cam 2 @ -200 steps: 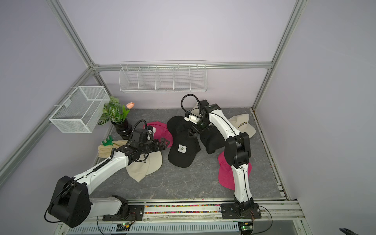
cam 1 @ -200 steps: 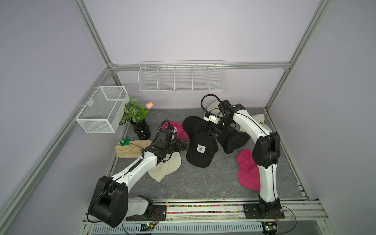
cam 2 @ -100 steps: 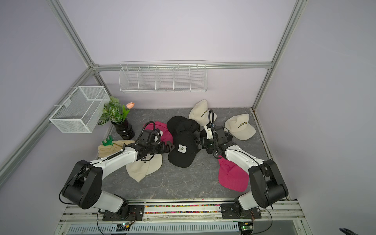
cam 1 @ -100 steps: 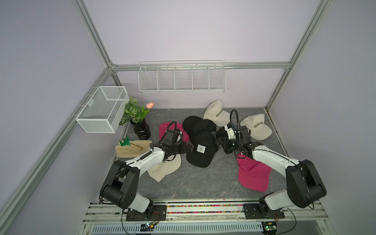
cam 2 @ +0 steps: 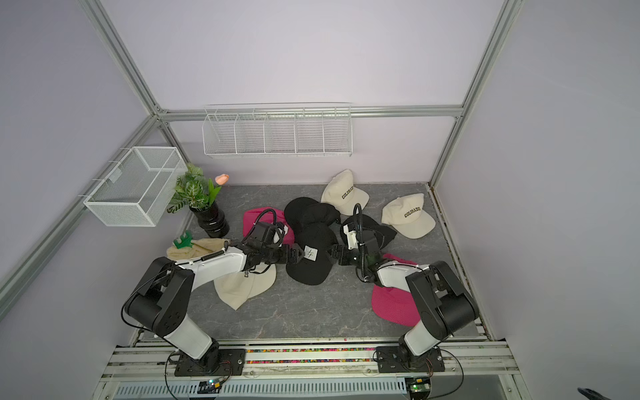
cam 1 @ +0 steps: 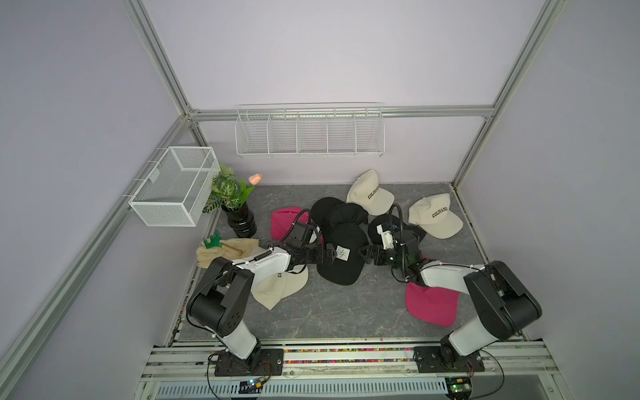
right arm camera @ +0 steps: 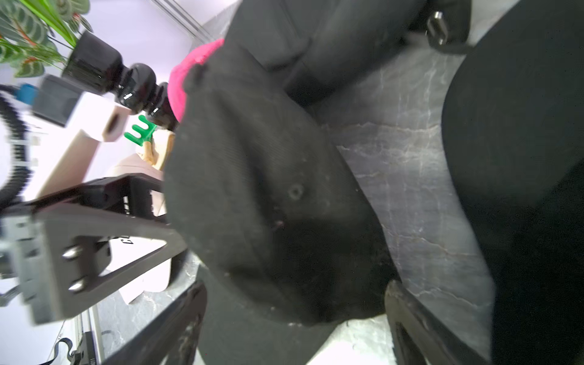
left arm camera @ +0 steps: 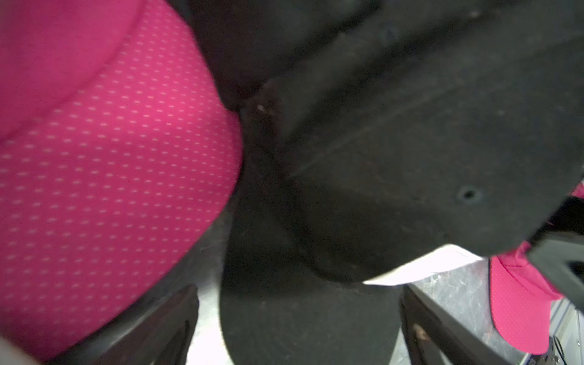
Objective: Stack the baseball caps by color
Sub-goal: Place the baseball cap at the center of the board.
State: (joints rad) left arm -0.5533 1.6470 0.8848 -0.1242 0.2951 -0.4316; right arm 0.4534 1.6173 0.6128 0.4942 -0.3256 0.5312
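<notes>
With left pincer (cam 1: 328, 258) and right pincer (cam 1: 365, 255) both wide and empty, flanking the tagged black cap (cam 1: 341, 275), we should close evenly on its crown — avoiding the pink cap (cam 1: 284, 221).

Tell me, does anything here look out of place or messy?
Yes, it's a jumble, colors mixed. One cream cap sits partly under the left arm, far from the other two cream caps, and the two pink caps are on opposite sides. A black cap carries a white tag.
</notes>
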